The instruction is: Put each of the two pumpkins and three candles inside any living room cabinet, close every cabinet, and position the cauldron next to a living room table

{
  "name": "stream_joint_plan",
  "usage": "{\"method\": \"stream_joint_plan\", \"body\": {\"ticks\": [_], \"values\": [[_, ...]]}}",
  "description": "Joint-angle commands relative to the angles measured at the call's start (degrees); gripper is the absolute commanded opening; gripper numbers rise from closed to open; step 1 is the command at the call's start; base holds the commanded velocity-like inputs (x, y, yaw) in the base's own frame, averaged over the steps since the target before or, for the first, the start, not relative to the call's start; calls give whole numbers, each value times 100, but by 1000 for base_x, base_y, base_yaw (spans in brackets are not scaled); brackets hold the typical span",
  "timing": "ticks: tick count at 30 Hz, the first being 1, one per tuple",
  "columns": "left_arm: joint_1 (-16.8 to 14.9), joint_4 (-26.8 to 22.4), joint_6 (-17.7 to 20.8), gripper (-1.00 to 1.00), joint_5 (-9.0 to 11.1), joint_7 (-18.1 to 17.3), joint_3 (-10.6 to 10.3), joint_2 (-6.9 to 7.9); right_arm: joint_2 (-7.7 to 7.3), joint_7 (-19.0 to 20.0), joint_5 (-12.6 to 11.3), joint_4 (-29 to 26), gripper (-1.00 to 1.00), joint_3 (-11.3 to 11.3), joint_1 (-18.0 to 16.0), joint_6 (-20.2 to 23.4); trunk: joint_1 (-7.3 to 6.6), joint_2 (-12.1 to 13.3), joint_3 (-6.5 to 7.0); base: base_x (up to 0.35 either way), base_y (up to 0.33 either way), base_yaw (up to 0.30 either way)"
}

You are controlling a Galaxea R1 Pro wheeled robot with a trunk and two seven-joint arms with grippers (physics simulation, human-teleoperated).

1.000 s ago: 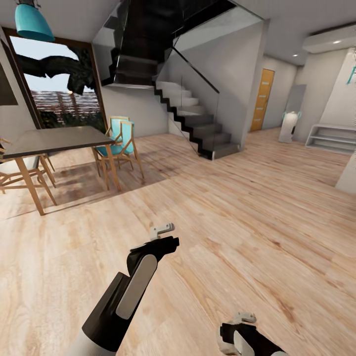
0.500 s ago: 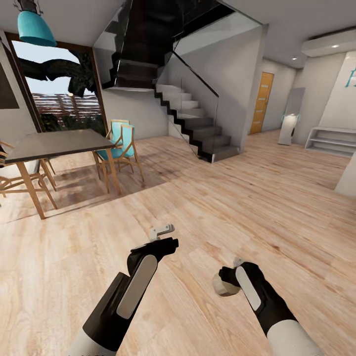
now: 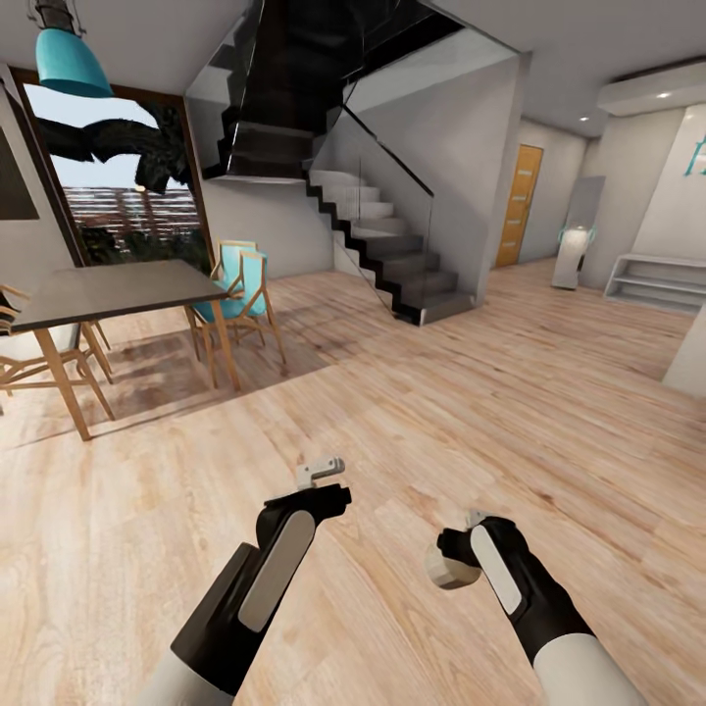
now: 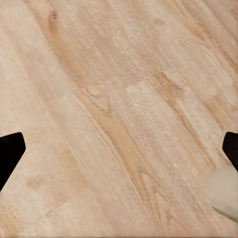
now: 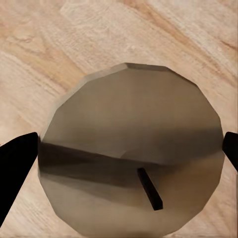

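Note:
My right gripper is shut on a short olive-tan candle, held low over the wooden floor. In the right wrist view the candle shows its round top and dark wick, with the black fingertips at both sides of it. To the left of it my left gripper hangs over bare floor. Its fingers stand wide apart and open with nothing between them. The pumpkins, the cabinet and the cauldron are out of view.
A dark-topped dining table with teal chairs stands at the left, before a large window. A staircase with a glass rail rises ahead. Far right are an orange door and a low white shelf. Open wooden floor lies between.
My right arm has risen into view from the lower edge, carrying the candle. The left arm has barely moved. The whole view has shifted slightly.

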Motion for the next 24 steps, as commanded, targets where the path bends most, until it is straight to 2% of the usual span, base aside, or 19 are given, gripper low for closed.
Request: {"method": "stream_joint_plan", "body": {"ticks": [1,4,8,9,15,24], "values": [[-5,4,9,100,56,52,-5,0,-1,-60,-49,-8,-100,7,-3,45,-24,39,12,0,0,0],[-11,100,18,100,64,41,4,0,5,-64,-41,-10,-100,2,-4,88,-89,159,66,0,0,0],[-41,551,33,100,65,27,164,0,40,-66,-31,-10,-100,8,-4,108,-177,320,138,0,0,0],[-111,987,34,100,65,-1,224,0,61,-66,-28,-6,-100,23,-4,130,-199,360,156,0,0,0],[-488,1968,-11,100,94,-33,242,0,55,-66,-34,-2,-100,34,-4,146,-331,600,264,0,0,0],[-551,2081,4,100,100,33,250,0,52,-66,-32,-5,-100,13,-4,138,-529,961,425,0,0,0]]}}
